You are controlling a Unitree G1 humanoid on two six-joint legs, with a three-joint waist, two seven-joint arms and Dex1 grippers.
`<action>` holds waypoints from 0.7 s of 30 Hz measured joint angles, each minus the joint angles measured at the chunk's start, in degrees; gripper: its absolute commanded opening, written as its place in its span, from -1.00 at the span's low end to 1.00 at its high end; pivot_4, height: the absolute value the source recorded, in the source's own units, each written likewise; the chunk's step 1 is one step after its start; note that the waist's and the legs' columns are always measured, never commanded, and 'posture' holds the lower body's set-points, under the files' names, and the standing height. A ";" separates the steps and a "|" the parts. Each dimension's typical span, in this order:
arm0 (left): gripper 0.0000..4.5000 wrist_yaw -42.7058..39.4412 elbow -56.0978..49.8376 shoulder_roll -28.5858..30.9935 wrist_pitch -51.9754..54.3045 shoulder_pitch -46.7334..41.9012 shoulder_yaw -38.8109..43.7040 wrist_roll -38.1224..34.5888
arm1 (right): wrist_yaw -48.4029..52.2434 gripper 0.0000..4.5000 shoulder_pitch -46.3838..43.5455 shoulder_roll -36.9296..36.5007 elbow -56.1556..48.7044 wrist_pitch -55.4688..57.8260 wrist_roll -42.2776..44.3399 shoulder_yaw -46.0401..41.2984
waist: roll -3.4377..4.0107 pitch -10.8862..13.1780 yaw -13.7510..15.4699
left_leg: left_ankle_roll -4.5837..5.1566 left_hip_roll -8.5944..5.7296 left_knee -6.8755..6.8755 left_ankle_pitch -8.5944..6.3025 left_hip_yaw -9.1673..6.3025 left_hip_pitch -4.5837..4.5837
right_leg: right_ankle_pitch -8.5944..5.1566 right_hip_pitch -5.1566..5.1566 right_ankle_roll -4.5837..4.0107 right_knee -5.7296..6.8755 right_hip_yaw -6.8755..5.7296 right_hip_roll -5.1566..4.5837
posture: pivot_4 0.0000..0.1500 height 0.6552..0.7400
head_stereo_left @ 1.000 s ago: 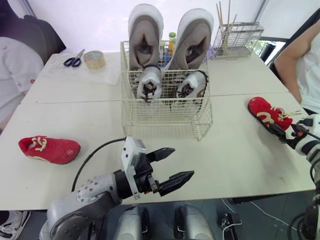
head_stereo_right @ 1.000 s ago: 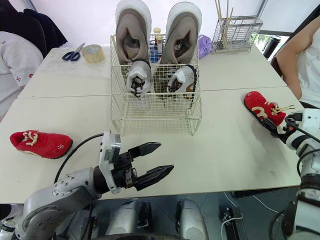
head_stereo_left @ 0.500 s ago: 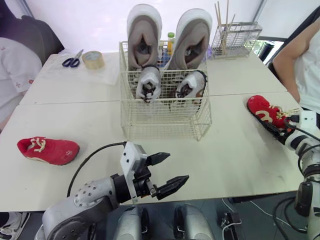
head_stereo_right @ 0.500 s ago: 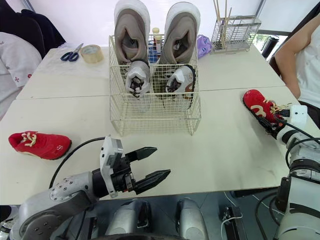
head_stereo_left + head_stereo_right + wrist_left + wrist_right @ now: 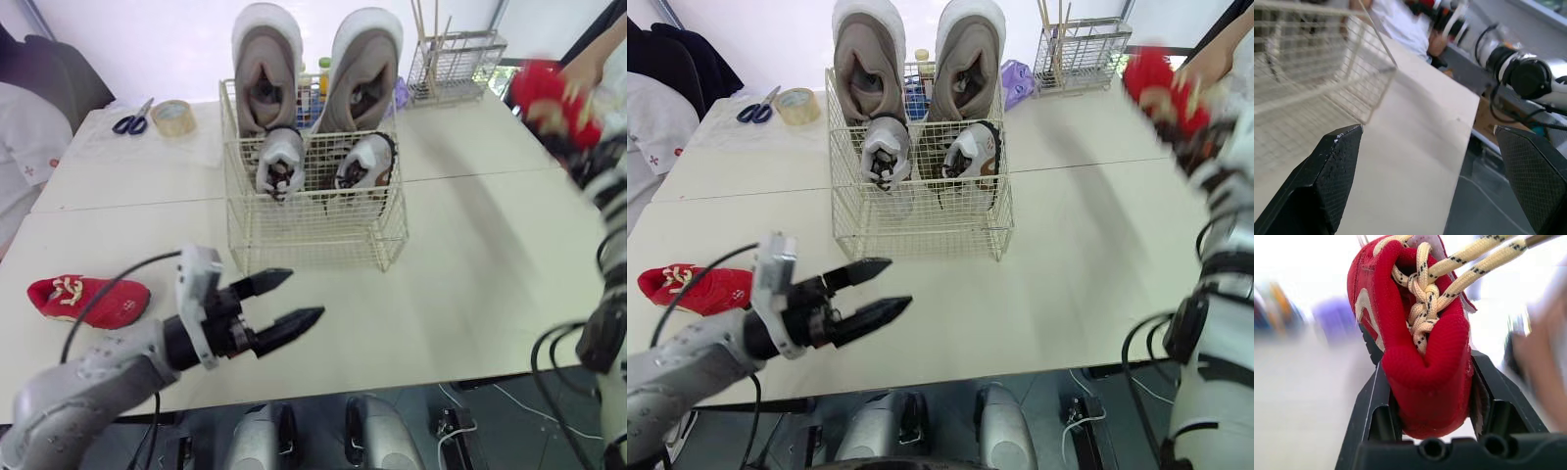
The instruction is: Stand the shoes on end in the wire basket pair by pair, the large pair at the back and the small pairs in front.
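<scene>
The robot's right hand (image 5: 1427, 399) is clamped on a small red shoe (image 5: 1425, 357), its two black fingers pressing the sides of the shoe, whose cream laces trail loose. The red shoe is held in the air above the far right side of the table (image 5: 470, 274), blurred in the head views. The left hand (image 5: 306, 295) hovers low over the table's near edge, in front of the wire basket (image 5: 313, 230), its fingers spread wide and holding nothing. In the wire basket the large grey pair stands on end at the back, left shoe (image 5: 265, 73) beside right shoe (image 5: 364, 69), and a small white-and-grey pair (image 5: 277, 162) stands just in front of them. The other red shoe (image 5: 88, 299) lies on its sole at the table's left side, well apart from the wire basket. Blue-handled scissors (image 5: 130, 121) and a roll of tape (image 5: 169, 117) lie at the far left corner; a wire rack (image 5: 456, 64) holding sticks stands at the far right.
</scene>
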 measured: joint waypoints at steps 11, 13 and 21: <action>1.00 2.70 3.38 7.88 1.09 3.55 11.92 -10.81 | 40.70 -0.36 -14.02 9.16 -32.14 12.55 10.80 17.44 | -0.93 -0.08 -0.24 | -0.09 0.11 0.06 -0.18 -0.19 -0.02 | -0.29 0.12 -0.10 0.06 -0.22 -0.19 | 1.00 1.00; 1.00 3.22 3.41 8.99 1.46 10.56 21.62 -18.14 | 45.59 -0.36 -12.37 9.62 -38.28 16.65 15.98 21.37 | -1.10 0.06 -0.29 | -0.08 0.12 0.09 -0.19 -0.24 -0.17 | -0.29 0.02 -0.11 0.04 -0.27 -0.23 | 1.00 1.00; 1.00 1.76 9.27 10.88 2.88 20.76 46.81 -26.77 | 47.85 -0.36 -13.56 10.43 -38.50 10.31 22.27 33.05 | -1.24 0.12 -0.37 | -0.17 0.05 0.16 -0.25 -0.30 -0.21 | -0.40 0.00 -0.30 -0.01 -0.38 -0.26 | 1.00 1.00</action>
